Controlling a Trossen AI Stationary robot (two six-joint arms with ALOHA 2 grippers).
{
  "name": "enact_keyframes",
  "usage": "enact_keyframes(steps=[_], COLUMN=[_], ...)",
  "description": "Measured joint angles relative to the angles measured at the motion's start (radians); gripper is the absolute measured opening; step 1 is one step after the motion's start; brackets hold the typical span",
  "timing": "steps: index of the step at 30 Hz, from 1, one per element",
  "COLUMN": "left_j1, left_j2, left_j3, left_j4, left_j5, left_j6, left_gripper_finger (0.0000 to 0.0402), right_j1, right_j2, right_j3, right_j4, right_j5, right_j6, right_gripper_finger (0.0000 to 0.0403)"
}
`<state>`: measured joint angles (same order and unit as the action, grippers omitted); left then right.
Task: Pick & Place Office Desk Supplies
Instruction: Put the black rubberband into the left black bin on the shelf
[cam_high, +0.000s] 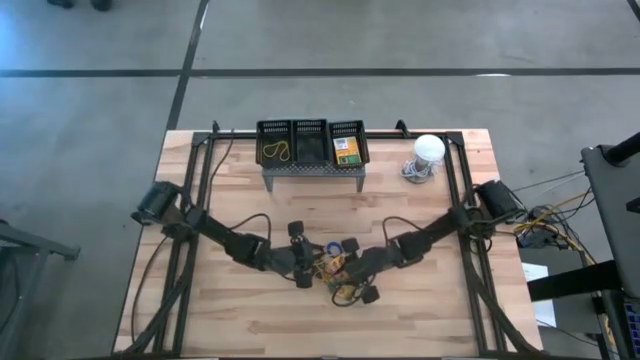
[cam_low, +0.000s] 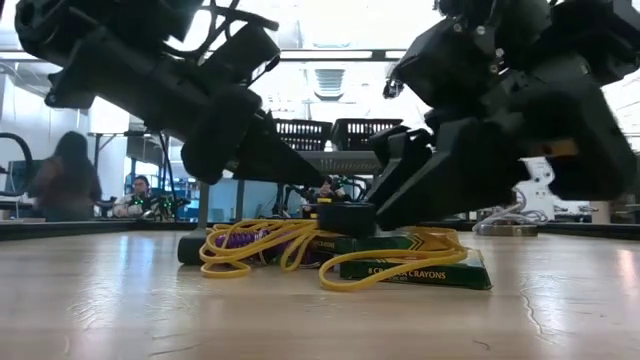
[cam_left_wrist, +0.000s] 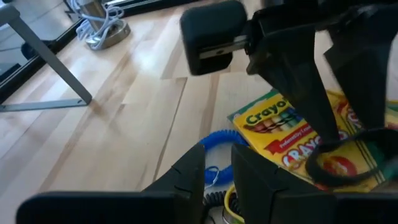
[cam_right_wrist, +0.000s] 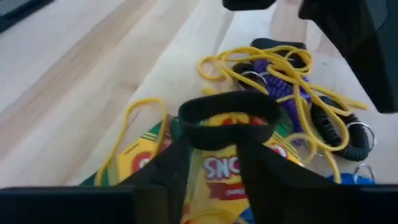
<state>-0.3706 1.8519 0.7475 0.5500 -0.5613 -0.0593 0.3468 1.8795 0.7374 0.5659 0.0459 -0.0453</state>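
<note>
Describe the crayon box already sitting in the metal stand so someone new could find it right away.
At the table's far edge stands a grey metal stand carrying three black baskets. The crayon box lies in the right-hand basket, the one nearest the white dome. Its neighbours differ: the middle looks empty, the left holds only a yellow rubber band.

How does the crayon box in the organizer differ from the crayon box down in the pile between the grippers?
The crayon box in the organizer sits alone in the rightmost compartment of the black organizer on the grey stand; the crayon box in the pile lies flat on the table. The first is free of clutter; the second has yellow rubber bands draped over it. Both are yellow and green.
</note>
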Motion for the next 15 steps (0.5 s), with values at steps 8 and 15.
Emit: enact_keyframes(steps=[8, 15], left_j1=[0.0, -0.003], left_j2=[0.0, 0.0], left_j3=[0.0, 0.0], left_j4=[-0.018, -0.014], left_j5=[0.0, 0.074], left_j6=[0.0, -0.007], left_gripper_finger=[0.008, 0.008], right_j1=[-0.003, 0.001], right_j2=[-0.005, -0.05], right_j3=[0.001, -0.01], right_j4=[0.044, 0.002], right_j5=[0.069, 0.178], right_j6=[-0.001, 0.045], right_gripper_finger=[0.0014, 0.0008])
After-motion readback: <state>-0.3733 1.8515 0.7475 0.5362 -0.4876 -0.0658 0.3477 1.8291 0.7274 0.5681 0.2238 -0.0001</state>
